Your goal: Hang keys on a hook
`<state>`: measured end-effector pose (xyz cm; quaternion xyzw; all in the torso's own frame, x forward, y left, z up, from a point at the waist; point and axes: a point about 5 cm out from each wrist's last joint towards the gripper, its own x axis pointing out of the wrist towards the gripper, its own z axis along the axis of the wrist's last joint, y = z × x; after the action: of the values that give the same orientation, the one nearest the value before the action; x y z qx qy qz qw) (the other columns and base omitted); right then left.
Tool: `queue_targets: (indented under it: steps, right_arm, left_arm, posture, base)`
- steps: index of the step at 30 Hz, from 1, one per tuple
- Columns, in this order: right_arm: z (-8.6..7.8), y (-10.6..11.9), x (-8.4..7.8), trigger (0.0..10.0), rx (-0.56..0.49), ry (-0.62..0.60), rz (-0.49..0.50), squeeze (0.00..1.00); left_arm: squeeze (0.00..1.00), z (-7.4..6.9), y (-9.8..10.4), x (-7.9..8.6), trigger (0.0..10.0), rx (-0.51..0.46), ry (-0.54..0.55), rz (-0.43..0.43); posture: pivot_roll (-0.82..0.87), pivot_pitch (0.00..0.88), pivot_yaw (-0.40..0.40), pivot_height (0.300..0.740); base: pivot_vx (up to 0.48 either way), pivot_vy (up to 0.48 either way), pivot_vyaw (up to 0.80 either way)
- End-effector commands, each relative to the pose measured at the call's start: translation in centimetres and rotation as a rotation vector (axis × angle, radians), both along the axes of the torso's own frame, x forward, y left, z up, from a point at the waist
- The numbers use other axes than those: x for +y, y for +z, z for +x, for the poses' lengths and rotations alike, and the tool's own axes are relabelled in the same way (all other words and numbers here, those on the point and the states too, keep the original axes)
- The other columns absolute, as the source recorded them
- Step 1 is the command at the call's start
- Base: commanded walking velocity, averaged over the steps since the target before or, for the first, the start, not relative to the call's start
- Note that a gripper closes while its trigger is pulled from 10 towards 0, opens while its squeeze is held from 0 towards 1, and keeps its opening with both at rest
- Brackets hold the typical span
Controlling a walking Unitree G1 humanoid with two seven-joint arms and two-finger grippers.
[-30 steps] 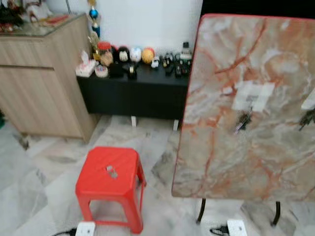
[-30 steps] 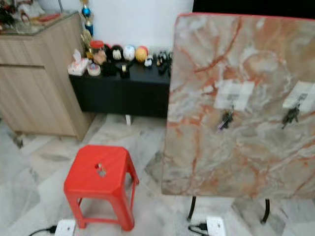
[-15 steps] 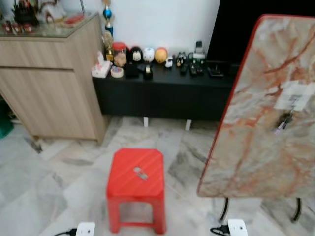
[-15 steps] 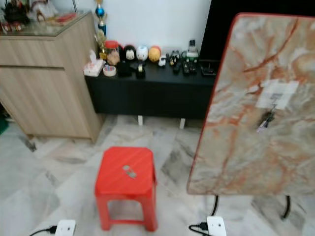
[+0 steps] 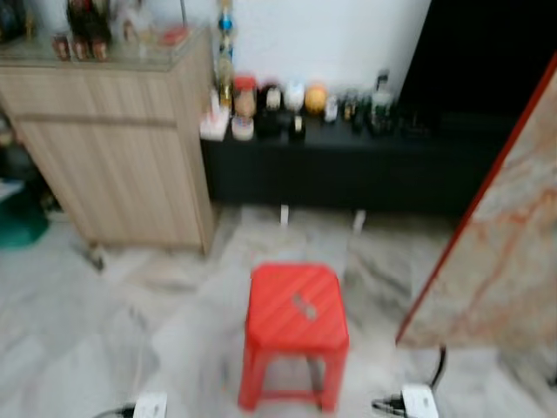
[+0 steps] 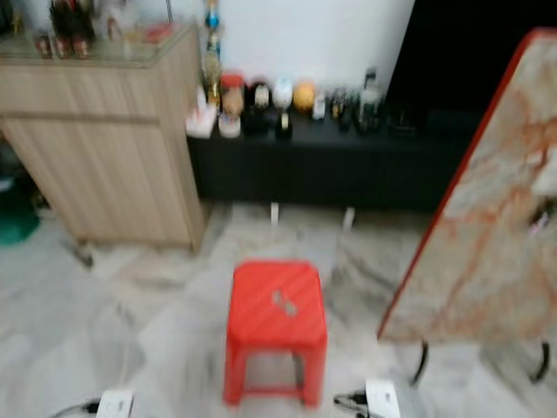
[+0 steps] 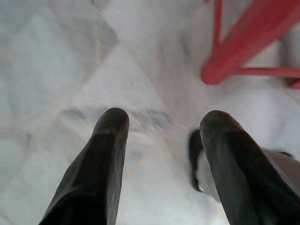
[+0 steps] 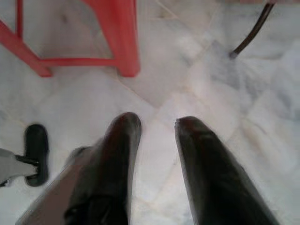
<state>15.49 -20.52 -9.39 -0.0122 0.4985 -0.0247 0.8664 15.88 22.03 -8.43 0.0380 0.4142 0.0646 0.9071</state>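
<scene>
l gripper [image 7: 161, 154] and r gripper [image 8: 157, 140] both hang low over the marble floor [image 5: 130, 313], fingers spread, nothing held. 1 red stool [image 5: 296, 326] sits just ahead, a small pale thing lying on its seat, prob the keys [image 5: 304, 306] but too blurred to be sure. they lie forward of and above both grippers, about centred btwn the arms, so neither arm is clearly nearer; long axis can't be read. 2 white boxes w [image 5: 418, 402]/ cables low in view are part of the robot itself. to the robot's right stands 1 tilted marble tabletop [image 6: 496, 244] w/ 1 dark blur at the far edge, maybe a hook [image 6: 544, 218] w/ smth hanging. beyond: 1 wooden cabinet [image 5: 113, 165], 1 black low bench [image 5: 348, 165] of trinkets.
</scene>
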Motion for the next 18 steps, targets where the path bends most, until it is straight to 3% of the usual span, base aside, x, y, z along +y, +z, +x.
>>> queue_targets:
  steps: [1, 9, 18]
  right_arm:
    - [-0.63, -0.10, -0.85, 10.0, 0.017, -0.011, -0.017, 0.00]
    - [-0.63, -0.10, -0.84, 10.0, 0.013, -0.022, -0.018, 0.00]
    - [-0.70, -0.13, -0.85, 10.0, 0.014, -0.042, -0.020, 0.00]
  left_arm:
    - [0.00, -0.10, -0.21, -0.70, 10.0, 0.010, -0.005, -0.017]
    - [0.00, -0.12, -0.21, -0.64, 10.0, 0.011, -0.004, -0.015]
    - [0.00, 0.15, -0.03, -0.66, 10.0, -0.013, -0.009, -0.019]
  posture:
    - [0.04, 0.000, -0.040, 0.725]
    - [0.04, 0.000, -0.040, 0.725]
    - [0.04, 0.000, -0.040, 0.725]
  base:
    - [0.000, 0.480, 0.00]
    - [0.000, 0.402, 0.00]
    - [0.000, 0.000, 0.00]
